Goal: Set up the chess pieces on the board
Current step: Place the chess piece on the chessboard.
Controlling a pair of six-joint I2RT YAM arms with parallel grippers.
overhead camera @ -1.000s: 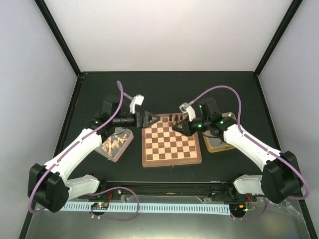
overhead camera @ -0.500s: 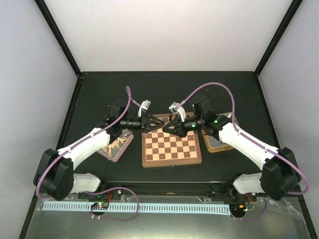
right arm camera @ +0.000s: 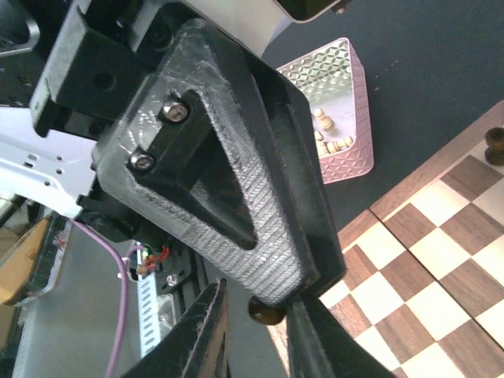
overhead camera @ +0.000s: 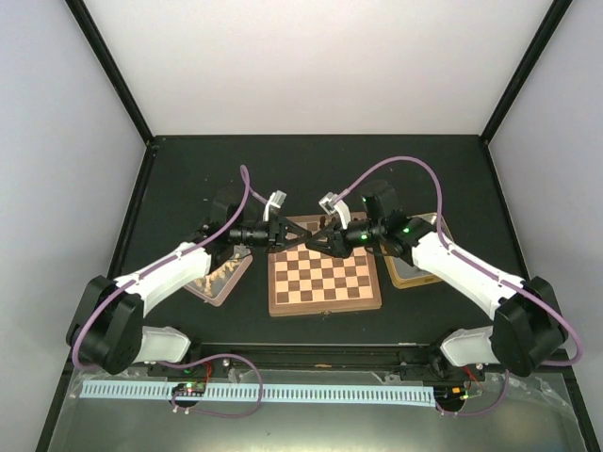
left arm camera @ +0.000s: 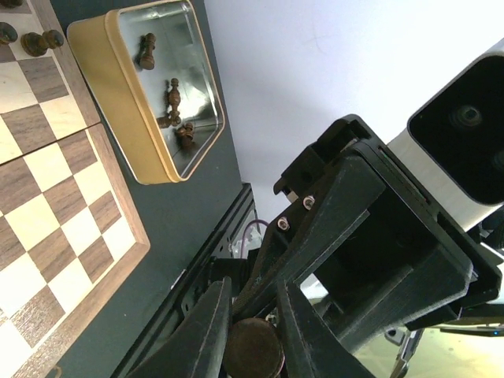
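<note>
Over the far edge of the board (overhead camera: 325,307) my two grippers meet tip to tip. The left gripper (overhead camera: 300,232) is shut on one dark brown chess piece (left arm camera: 253,348), whose round base shows between its fingers (left arm camera: 206,331). In the right wrist view the same piece (right arm camera: 266,311) sits at the tip of the left gripper, while my right gripper (right arm camera: 256,324) stands open around it with a gap on one side. A few other dark pieces (left arm camera: 35,41) stand on the board's far row.
A gold tin tray (left arm camera: 118,87) right of the board holds several dark pieces (left arm camera: 173,98). A pink tray (right arm camera: 346,150) left of the board holds pale pieces. Black table surface surrounds the board.
Both arms swung inward and met over the board's far edge. The left jaws closed on the dark piece that the right gripper carried. The right jaws have parted.
</note>
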